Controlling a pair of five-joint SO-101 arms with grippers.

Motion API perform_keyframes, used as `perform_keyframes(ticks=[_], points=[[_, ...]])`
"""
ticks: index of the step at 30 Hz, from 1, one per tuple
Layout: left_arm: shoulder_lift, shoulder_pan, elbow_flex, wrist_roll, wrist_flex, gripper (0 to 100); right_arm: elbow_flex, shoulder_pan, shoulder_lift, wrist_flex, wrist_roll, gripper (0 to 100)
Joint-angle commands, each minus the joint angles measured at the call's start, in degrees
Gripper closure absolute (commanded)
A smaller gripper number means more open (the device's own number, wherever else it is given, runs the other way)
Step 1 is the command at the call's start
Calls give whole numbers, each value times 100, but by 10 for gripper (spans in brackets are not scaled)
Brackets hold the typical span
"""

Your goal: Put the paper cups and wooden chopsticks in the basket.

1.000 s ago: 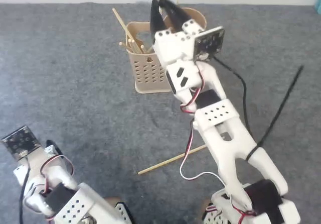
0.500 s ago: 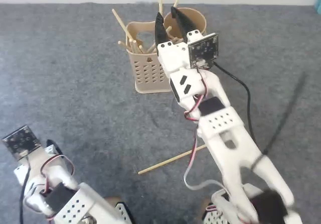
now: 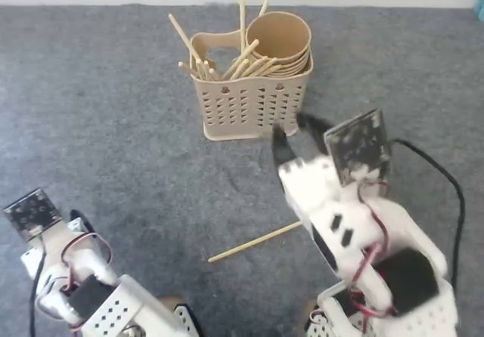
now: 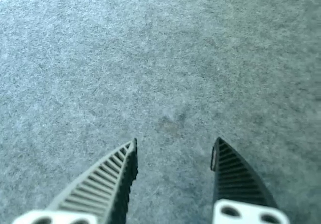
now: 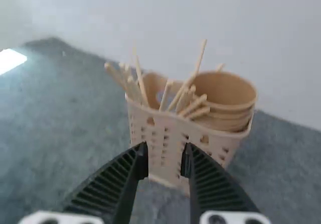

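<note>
A beige perforated basket (image 3: 249,106) (image 5: 175,133) stands at the far middle of the grey carpet. Stacked paper cups (image 3: 281,38) (image 5: 224,101) sit in its right half. Several wooden chopsticks (image 3: 227,61) (image 5: 175,96) lean inside it. One more chopstick (image 3: 255,242) lies flat on the carpet nearer to me. My right gripper (image 3: 295,135) (image 5: 163,151) hangs just in front of the basket, open by a narrow gap and holding nothing. My left gripper (image 4: 173,153) is open over bare carpet at the near left.
The left arm's body (image 3: 83,284) sits folded at the near left corner, and the right arm's base (image 3: 386,292) at the near right. A black cable (image 3: 446,193) runs along the right side. A pale wall (image 5: 200,13) rises behind the basket.
My right gripper has drawn back from above the basket towards me and dropped in front of it. The left arm has not moved.
</note>
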State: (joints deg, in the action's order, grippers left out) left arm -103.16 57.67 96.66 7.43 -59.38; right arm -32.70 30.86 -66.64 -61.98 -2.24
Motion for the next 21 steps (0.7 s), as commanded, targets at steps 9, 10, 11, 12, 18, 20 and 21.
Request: perform_keyframes(ticks=[9, 10, 11, 12, 18, 20, 21], points=[[-97, -9, -66, 44, 53, 776, -633, 1121, -66, -3380, -2163, 872], [-88, -9, -66, 44, 53, 776, -870, 1279, -66, -3442, -2295, 872], [-88, -9, -66, 44, 44, 776, -1116, 1393, -66, -3459, -2444, 871], [-88, -9, -66, 44, 44, 776, -1371, 1473, -66, -3442, -2611, 871], [-88, -9, -66, 44, 44, 776, -2145, 1420, -4, -3108, -3842, 872], [-88, -9, -66, 44, 44, 776, -2233, 1358, 233, -2905, -3991, 872], [-88, -9, -66, 44, 44, 776, -2277, 1341, 409, -2756, -4035, 872]])
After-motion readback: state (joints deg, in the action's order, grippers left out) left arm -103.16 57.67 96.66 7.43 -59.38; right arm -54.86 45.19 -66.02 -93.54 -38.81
